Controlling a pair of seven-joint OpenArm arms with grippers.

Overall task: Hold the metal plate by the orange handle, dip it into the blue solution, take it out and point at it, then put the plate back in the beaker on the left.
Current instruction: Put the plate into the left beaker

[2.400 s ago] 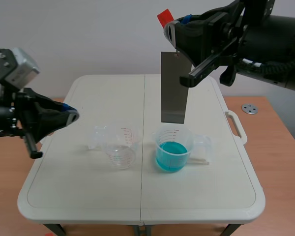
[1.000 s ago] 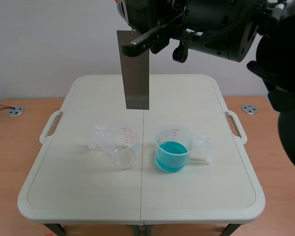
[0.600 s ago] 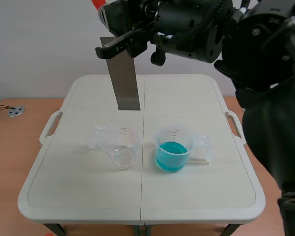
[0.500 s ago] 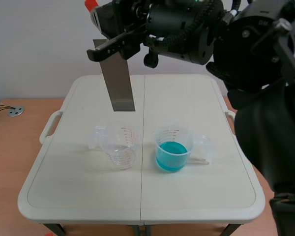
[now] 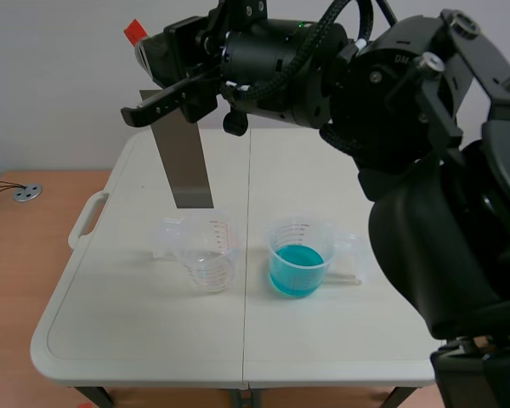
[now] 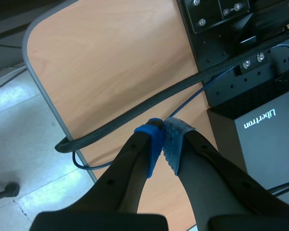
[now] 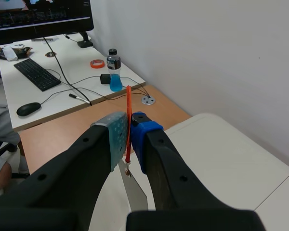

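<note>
1. Plate [image 5: 183, 161] hangs from the right hand [image 5: 153, 61] with its long axis near upright. Its top leans a little to the robot's left, and its lower edge sits just above the far rim of the left beaker [image 5: 208, 251].
2. The coming move turns on one relation: the beaker's mouth lies below the lower edge and slightly nearer the robot. Lowering the plate probably needs a small shift toward the robot first, or the edge could catch the rim.
3. The right hand is clamped on the handle [image 7: 128, 103]. Its wrist view shows the thin orange strip pinched between both pads [image 7: 113, 130], with the plate dangling beneath them. Held this way, the plate will likely swing if moved quickly.
4. The right arm reaches in from the right, past the middle, and is the only arm near the beakers.
5. The left hand [image 6: 164, 137] has its fingers together on nothing. It is away from the tabletop [image 5: 340, 340], over a wooden surface with a cable [image 6: 135, 115].
6. The solution [image 5: 296, 265] sits in the right beaker [image 5: 299, 234], beside the left one and apart from the plate. Putting the plate back looks like the step in hand.
</note>
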